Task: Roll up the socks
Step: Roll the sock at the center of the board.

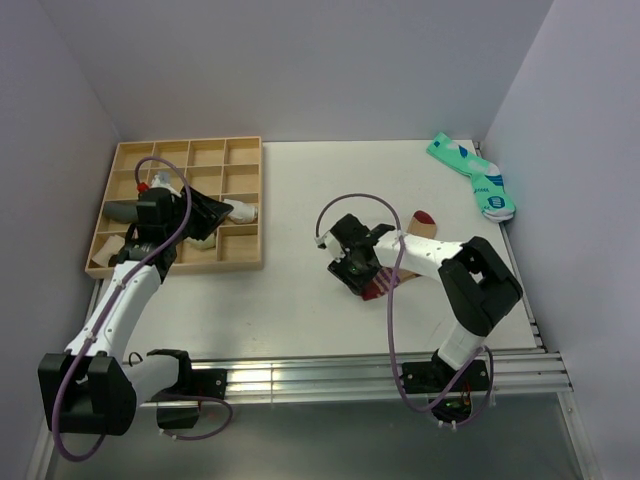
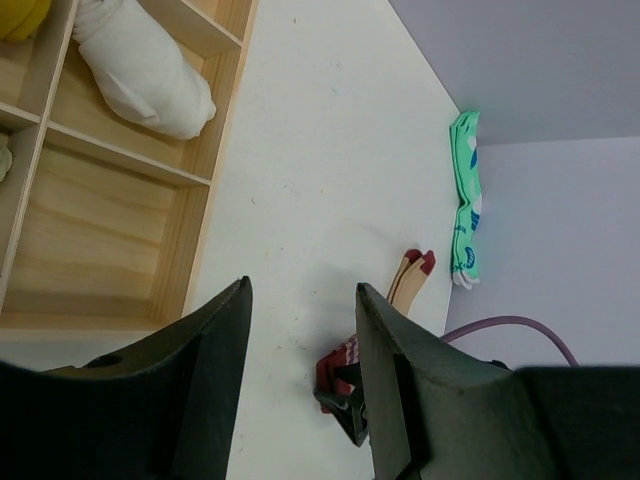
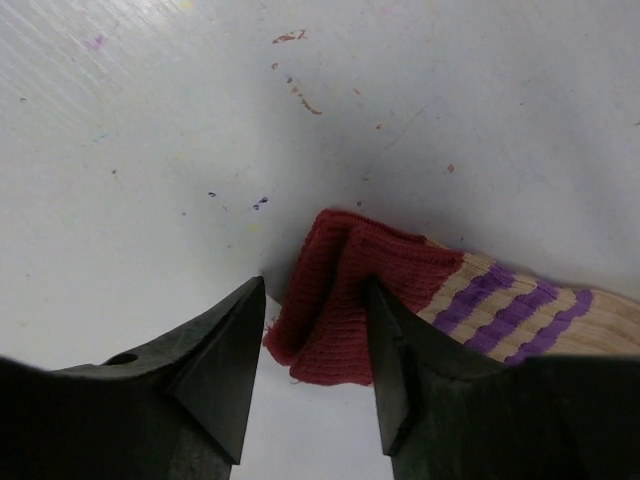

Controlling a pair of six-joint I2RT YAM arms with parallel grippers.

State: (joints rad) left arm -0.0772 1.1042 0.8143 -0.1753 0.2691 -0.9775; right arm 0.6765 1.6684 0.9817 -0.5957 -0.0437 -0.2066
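Progress is basically zero, nothing out on the table is rolled. Left arm [image 1: 115,305] hangs over the wooden tray [image 1: 225,267], jaws half apart and empty; a plump white cloth bundle [image 2: 145,70] fills one slot. Right of the tray, the right arm [image 1: 430,250] has its jaws open either side of the ribbed maroon cuff of the tan sock [image 3: 500,300], apparently not squeezing. Sock lies flat, knit, purple-striped. Farthest from the tray: a flat mint patterned pair [image 1: 475,175].

The arms [image 1: 110,310] have white links, black joints and purple cables [image 1: 390,330]. Both claws [image 3: 313,285] are black, pointed wedges.
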